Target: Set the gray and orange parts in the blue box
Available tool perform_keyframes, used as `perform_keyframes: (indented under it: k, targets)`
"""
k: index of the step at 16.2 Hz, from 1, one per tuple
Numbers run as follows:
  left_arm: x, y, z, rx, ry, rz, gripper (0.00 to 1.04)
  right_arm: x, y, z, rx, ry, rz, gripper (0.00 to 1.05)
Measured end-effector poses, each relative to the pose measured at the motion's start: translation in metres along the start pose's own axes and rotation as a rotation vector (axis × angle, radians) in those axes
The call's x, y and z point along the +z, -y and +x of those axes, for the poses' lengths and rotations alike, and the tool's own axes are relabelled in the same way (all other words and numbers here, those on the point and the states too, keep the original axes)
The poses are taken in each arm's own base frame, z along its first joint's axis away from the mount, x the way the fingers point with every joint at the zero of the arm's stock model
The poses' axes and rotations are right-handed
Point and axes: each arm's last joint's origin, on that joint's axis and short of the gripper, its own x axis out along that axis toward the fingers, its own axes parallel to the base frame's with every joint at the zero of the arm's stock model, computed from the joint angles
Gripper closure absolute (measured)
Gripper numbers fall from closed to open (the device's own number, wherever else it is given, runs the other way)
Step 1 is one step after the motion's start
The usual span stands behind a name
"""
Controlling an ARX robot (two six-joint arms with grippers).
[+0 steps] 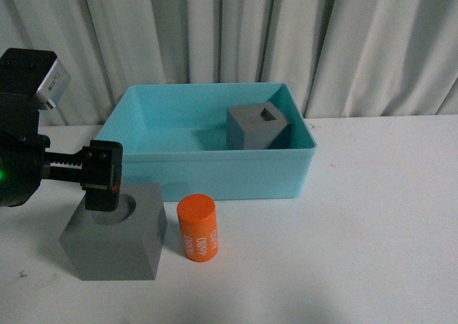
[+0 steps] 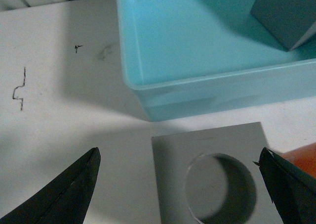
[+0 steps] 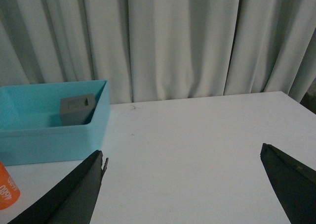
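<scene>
Recessed cube (image 1: 114,252) beside orange cylinder (image 1: 198,227)

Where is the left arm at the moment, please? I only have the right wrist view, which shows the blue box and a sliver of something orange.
Observer: The left gripper is over a gray cube with a round recess, which sits on the table in front of the blue box.
Operator: Is it holding that cube?
Observer: No. Its jaws are open, with one on each side of the cube.
Operator: And the orange thing?
Observer: It is an orange cylinder, standing upright just to the right of that cube in the front view and not touching it.
</scene>
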Motion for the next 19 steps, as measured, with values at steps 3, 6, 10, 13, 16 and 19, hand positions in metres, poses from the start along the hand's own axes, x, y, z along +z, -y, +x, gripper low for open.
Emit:
perform_keyframes:
  k: [3, 6, 10, 13, 16, 19]
  targets:
    - [-0.011, -0.007, 0.012, 0.013, -0.033, 0.046, 0.07, 0.000, 0.000, 0.000, 0.000, 0.000, 0.000, 0.06]
    - [-0.019, -0.014, 0.020, 0.023, -0.060, 0.061, 0.07, 0.000, 0.000, 0.000, 0.000, 0.000, 0.000, 0.06]
    - [-0.025, -0.019, 0.026, 0.035, -0.076, 0.072, 0.07, 0.000, 0.000, 0.000, 0.000, 0.000, 0.000, 0.06]
    - [-0.028, -0.018, 0.028, 0.030, -0.090, 0.087, 0.07, 0.000, 0.000, 0.000, 0.000, 0.000, 0.000, 0.06]
    - [-0.030, -0.015, 0.028, 0.022, -0.090, 0.093, 0.07, 0.000, 0.000, 0.000, 0.000, 0.000, 0.000, 0.06]
    - [-0.031, -0.013, 0.030, 0.019, -0.093, 0.092, 0.07, 0.000, 0.000, 0.000, 0.000, 0.000, 0.000, 0.06]
